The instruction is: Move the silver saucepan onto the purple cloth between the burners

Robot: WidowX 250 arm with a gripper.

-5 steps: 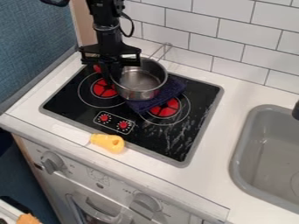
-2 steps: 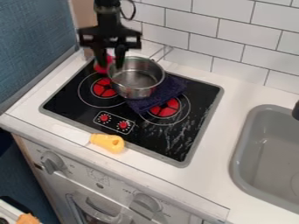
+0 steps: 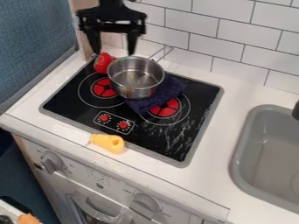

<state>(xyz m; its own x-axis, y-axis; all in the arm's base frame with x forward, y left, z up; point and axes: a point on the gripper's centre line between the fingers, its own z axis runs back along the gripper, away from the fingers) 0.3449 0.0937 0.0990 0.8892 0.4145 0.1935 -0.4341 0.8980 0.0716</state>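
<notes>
Since the silver saucepan (image 3: 135,79) seems only partly on the purple cloth (image 3: 168,91), bumping it with the widely spread tool (image 3: 114,49) could tip it off.

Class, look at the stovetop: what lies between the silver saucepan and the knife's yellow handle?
In the camera view, a control panel with two red dials lies between the saucepan and the yellow handle.

You have 1 saucepan (image 3: 135,78), 1 purple cloth (image 3: 153,99), 1 cooktop (image 3: 76,101) with 2 burners (image 3: 165,109) and 2 red dials (image 3: 123,125), 1 red object (image 3: 102,63), 1 yellow-handled knife (image 3: 107,142), 1 sink (image 3: 265,153), 2 large grey knobs (image 3: 52,162) and, near left, 1 orange item (image 3: 28,218).
</notes>
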